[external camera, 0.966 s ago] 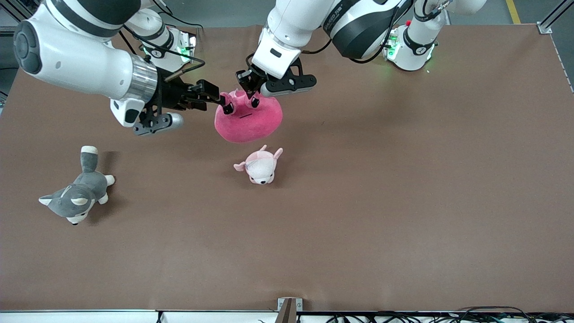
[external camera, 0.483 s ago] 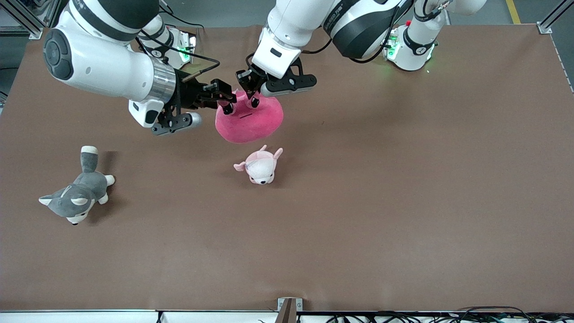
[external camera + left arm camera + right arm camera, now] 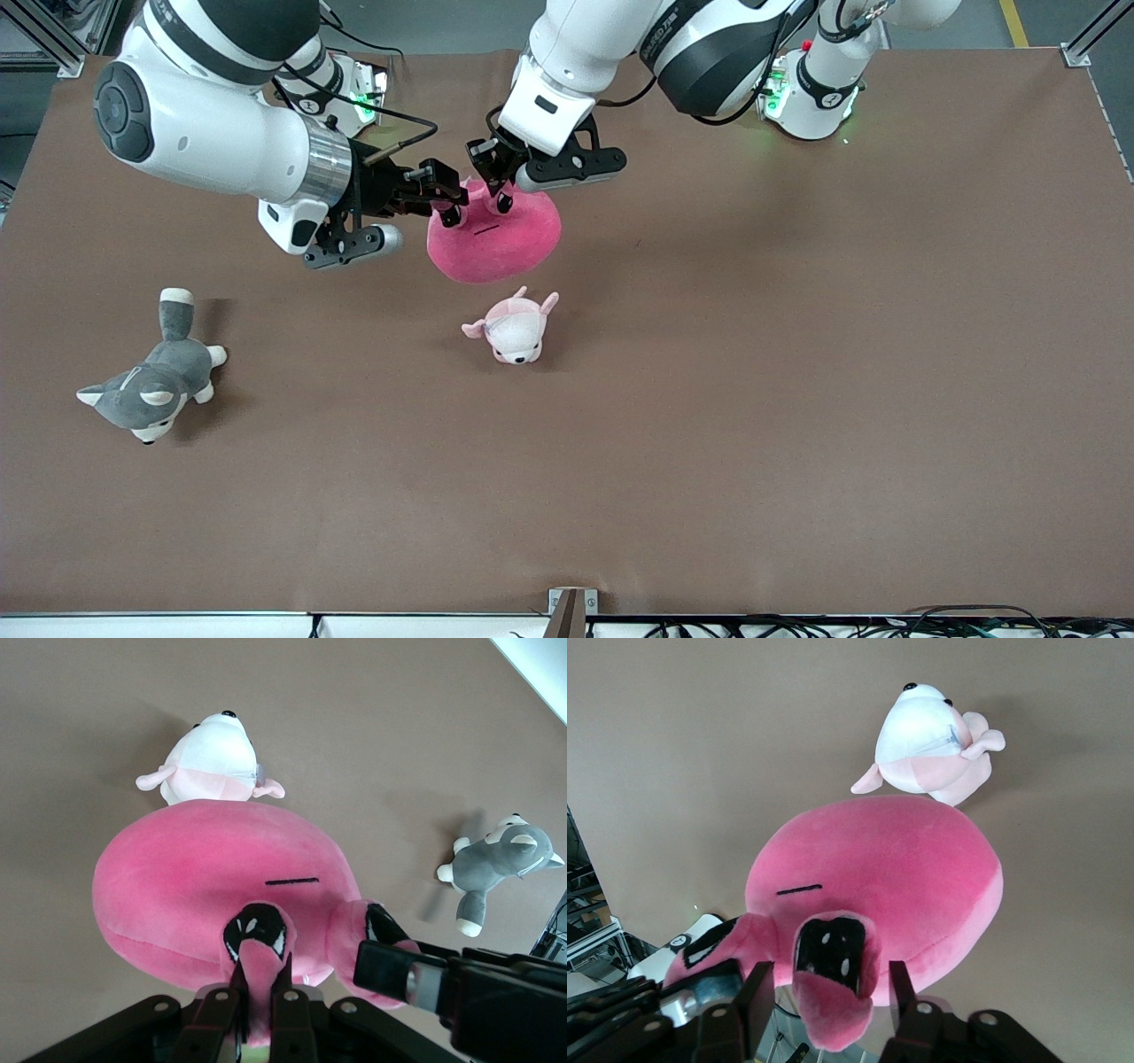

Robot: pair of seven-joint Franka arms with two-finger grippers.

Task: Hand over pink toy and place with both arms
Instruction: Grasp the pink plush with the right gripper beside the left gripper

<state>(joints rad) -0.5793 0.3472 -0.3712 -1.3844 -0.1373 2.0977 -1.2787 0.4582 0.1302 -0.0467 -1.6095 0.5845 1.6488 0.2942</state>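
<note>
Pink toy [image 3: 496,241] is hanging in the air between the two arms, over the part of the table [image 3: 797,354] near the robots' bases, with its rounded body sagging downward and its two dark-eyed stalks at the top. The left gripper [image 3: 496,188] is reaching down onto it from above, and the left wrist view is showing its fingers [image 3: 232,988] pressing in on one stalk of the pink toy [image 3: 213,886], squeezing the plush between them. The right gripper [image 3: 450,206] is coming in from the right arm's end of the table, level with the toy's top; in the right wrist view its fingers [image 3: 757,992] are standing apart on either side of the other stalk of the pink toy [image 3: 895,868], not yet squeezing it.

Lying on the table toward the right arm's end, nearer the front camera, is a grey husky plush [image 3: 152,383]. Sitting just under the hanging toy, slightly nearer the camera, is a small pale pink-and-white plush [image 3: 514,328].
</note>
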